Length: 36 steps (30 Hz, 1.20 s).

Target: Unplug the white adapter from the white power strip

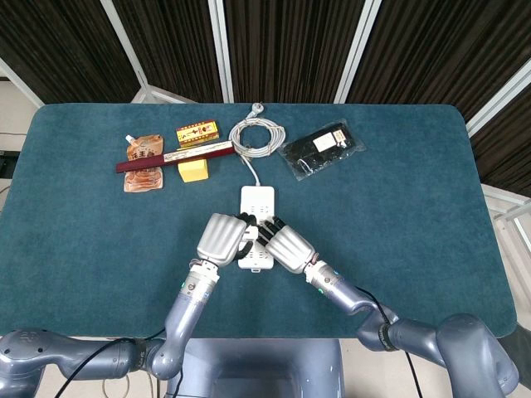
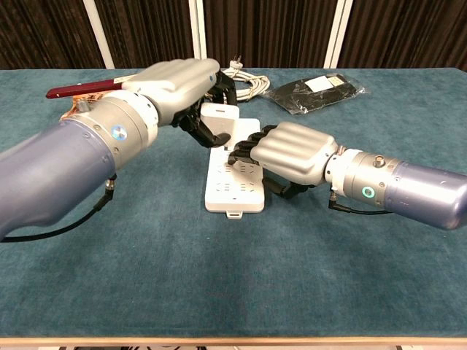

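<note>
The white power strip (image 2: pixel 233 188) (image 1: pixel 256 199) lies flat at the table's middle. My left hand (image 2: pixel 179 86) (image 1: pixel 221 239) holds the white adapter (image 2: pixel 220 122) (image 1: pixel 247 241) in its fingers, lifted clear above the strip with a gap between them. My right hand (image 2: pixel 290 156) (image 1: pixel 287 248) rests on the strip's right side, fingers curled down onto it, pressing it to the table. In the head view both hands cover the strip's near half.
The strip's white cable (image 1: pixel 257 137) is coiled behind it. A black bag (image 1: pixel 322 150) lies at the back right. At the back left are a dark red stick (image 1: pixel 174 156), a yellow block (image 1: pixel 194 171), an orange pouch (image 1: pixel 142 163) and a small box (image 1: pixel 197 132).
</note>
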Motion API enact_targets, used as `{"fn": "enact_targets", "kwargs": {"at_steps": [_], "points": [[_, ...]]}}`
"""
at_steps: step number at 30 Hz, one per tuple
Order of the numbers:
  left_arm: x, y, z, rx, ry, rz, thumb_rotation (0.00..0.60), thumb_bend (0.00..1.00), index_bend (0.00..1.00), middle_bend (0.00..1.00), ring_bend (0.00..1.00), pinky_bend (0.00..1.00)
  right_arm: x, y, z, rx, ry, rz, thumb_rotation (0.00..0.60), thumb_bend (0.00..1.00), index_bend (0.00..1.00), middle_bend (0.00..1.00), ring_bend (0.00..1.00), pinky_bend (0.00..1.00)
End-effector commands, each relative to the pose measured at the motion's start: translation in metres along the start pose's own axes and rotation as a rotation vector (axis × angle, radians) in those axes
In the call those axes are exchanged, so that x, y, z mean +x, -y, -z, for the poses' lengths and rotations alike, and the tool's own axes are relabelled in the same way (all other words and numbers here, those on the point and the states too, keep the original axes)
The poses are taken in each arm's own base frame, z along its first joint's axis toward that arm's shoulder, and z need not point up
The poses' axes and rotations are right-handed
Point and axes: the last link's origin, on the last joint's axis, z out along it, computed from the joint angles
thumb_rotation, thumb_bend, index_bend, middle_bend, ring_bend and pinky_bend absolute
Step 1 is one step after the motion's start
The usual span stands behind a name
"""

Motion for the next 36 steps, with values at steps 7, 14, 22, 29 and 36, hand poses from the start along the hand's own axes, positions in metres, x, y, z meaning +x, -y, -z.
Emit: {"fn": "enact_targets", "kwargs": {"at_steps": [7,14,22,29,36], "points": [[0.007,0.026,0.008,0.029,-0.007,-0.035,0.600,0.39,0.79,0.85,0.62,0.69,0.016,-0.008,0.003,-0.050,-0.078,-0.006,0.600,0.67,0.22,0.27,0.15,0.20],[0.004,0.042,0.012,0.043,0.002,-0.079,0.600,0.39,0.79,0.85,0.62,0.69,0.027,-0.019,0.007,-0.089,-0.132,0.017,0.600,0.67,0.22,0.26,0.14,0.20],[-0.008,0.076,0.014,0.095,0.043,-0.190,0.600,0.39,0.77,0.84,0.61,0.67,0.043,-0.042,0.017,-0.154,-0.179,0.021,0.600,0.67,0.22,0.26,0.14,0.20],[-0.015,0.106,0.014,0.169,0.075,-0.236,0.600,0.32,0.70,0.79,0.57,0.62,0.051,-0.059,0.027,-0.196,-0.182,0.035,0.600,0.67,0.22,0.26,0.14,0.20],[-0.014,0.117,0.016,0.220,0.072,-0.256,0.600,0.06,0.38,0.45,0.38,0.42,0.055,-0.071,0.037,-0.235,-0.188,0.031,0.600,0.67,0.22,0.26,0.14,0.20]]}}
